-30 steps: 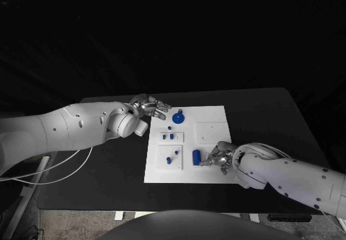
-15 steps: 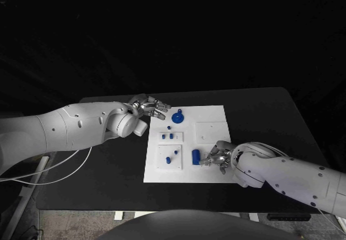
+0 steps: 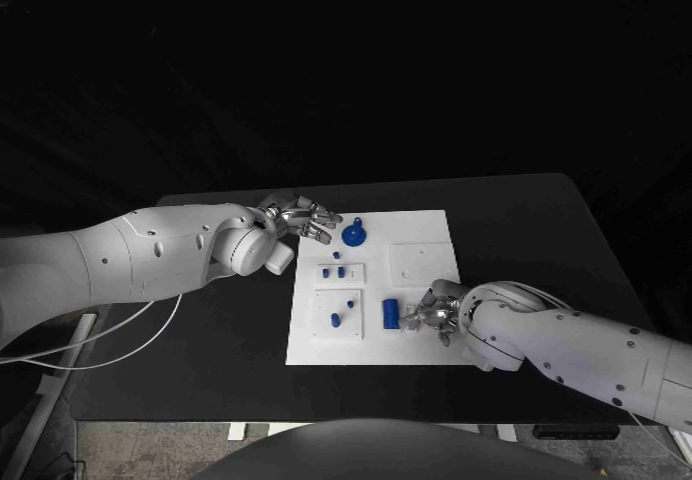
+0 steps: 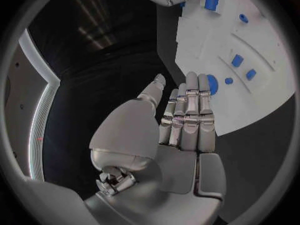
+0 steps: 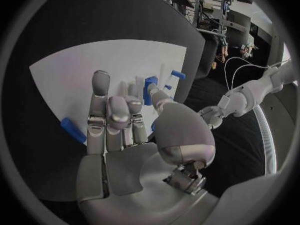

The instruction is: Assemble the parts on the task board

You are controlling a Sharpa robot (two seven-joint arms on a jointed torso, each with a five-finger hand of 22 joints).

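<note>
White board [image 3: 426, 235] in the middle of the black table [image 3: 548, 240], small blue pieces [image 3: 392, 313] on it. Left hand [image 3: 299, 217] at its far left corner, fingers straight, close together, empty. Right hand [image 3: 437, 312] beside the long blue piece, fingers partly curled, grip unclear.
</note>
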